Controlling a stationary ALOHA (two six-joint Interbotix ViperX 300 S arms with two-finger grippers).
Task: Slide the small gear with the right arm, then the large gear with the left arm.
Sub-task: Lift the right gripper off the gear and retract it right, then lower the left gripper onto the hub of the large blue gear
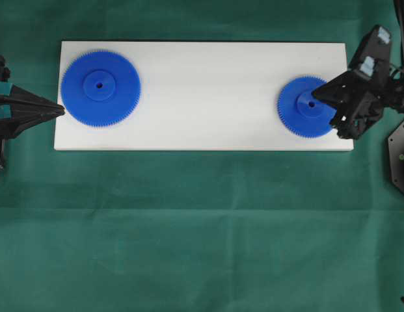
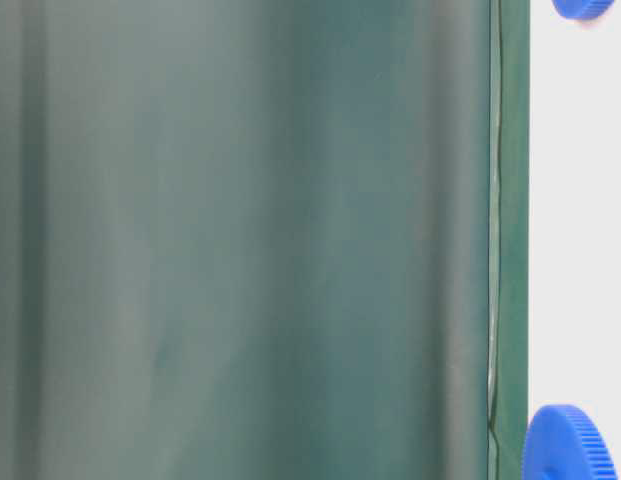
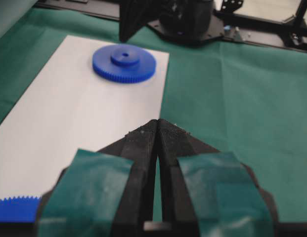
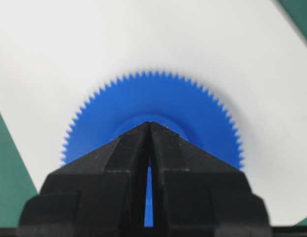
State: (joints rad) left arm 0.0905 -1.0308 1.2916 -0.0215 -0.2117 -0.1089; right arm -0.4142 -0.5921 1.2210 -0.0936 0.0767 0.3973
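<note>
The small gear (image 1: 295,109) lies flat at the right end of the white board (image 1: 208,97). My right gripper (image 1: 313,97) is shut, its pointed tip over the gear's raised hub. In the right wrist view the tip (image 4: 150,123) covers the hub of the small gear (image 4: 158,96); whether it touches I cannot tell. The large gear (image 1: 101,88) lies flat at the board's left end. My left gripper (image 1: 61,110) is shut and holds nothing, its tip at the board's left edge just beside the large gear's teeth. The left wrist view shows those shut fingers (image 3: 157,122), the large gear's rim (image 3: 15,210) and the small gear (image 3: 124,63) far off.
The board rests on a green cloth (image 1: 202,227) that covers the table. A black plate (image 1: 400,156) lies off the board's right end. The board's middle, between the two gears, is bare white. The right arm's dark body (image 3: 183,19) rises behind the small gear.
</note>
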